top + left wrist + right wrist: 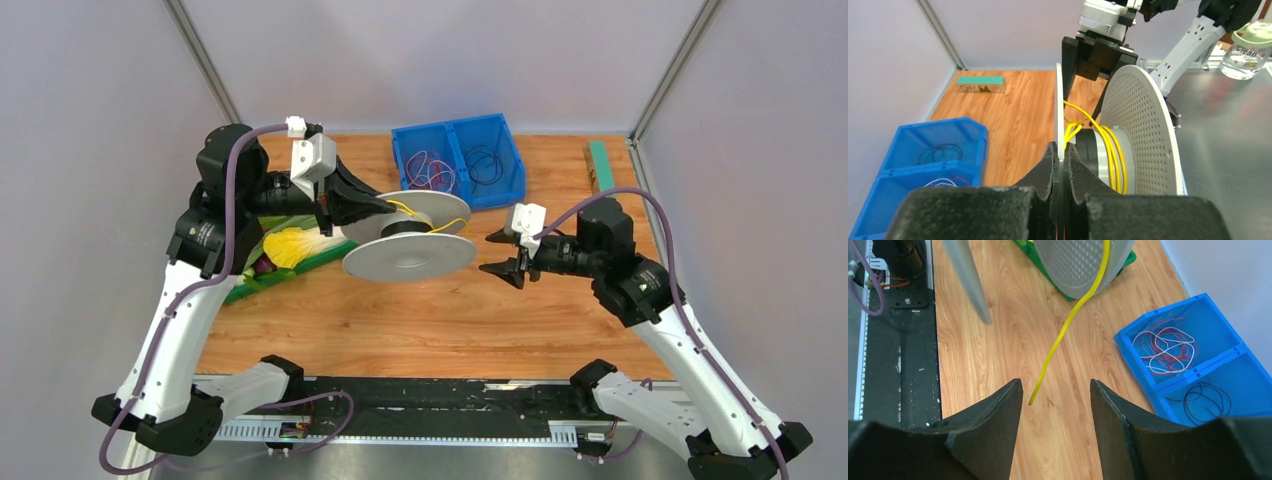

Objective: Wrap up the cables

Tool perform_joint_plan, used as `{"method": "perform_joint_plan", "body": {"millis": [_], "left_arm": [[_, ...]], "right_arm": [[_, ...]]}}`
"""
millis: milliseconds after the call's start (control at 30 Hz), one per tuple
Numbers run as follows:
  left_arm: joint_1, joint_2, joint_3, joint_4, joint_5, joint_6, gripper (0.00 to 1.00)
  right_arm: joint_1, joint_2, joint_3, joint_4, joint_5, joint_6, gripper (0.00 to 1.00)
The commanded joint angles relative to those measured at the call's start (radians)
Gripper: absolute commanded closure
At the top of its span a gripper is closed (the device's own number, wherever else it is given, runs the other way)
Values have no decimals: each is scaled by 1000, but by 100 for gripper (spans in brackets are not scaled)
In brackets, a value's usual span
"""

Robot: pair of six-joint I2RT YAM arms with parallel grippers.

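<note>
A grey spool point(408, 256) with two round flanges is held up over the table. My left gripper point(385, 205) is shut on the edge of one flange point(1060, 125). The yellow cable point(1113, 150) is wound several turns round the hub, and a loose end point(1068, 325) sticks out toward my right gripper point(497, 252). The right gripper is open and empty; the cable's tip point(1032, 401) lies just ahead of its left finger point(1003, 410), between the jaws.
A blue two-compartment bin point(458, 160) at the back holds a red, white and purple wire tangle point(1163, 347) and a thin black wire point(1204, 399). A green tray point(285, 262) with yellow stuff lies under the left arm. A green-topped block point(600, 165) lies at the far right.
</note>
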Motion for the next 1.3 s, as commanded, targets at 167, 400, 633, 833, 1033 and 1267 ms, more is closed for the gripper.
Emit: {"method": "perform_joint_plan", "body": {"millis": [167, 400, 633, 833, 1033, 1267], "left_arm": [[3, 2, 30, 186, 40, -146, 100], [50, -4, -85, 476, -93, -470, 100], [69, -7, -315, 719, -435, -922, 100], [44, 5, -447, 625, -673, -1058, 100], [-14, 50, -579, 630, -750, -1163, 100], [-74, 168, -676, 719, -817, -1276, 100]], "right_arm": [[0, 30, -12, 132, -19, 129, 67], [-19, 7, -52, 134, 7, 223, 100], [-69, -31, -165, 265, 10, 477, 100], [-162, -42, -280, 430, 56, 854, 100], [-178, -65, -433, 519, 57, 1114, 100], [-177, -85, -579, 600, 145, 1249, 100]]}}
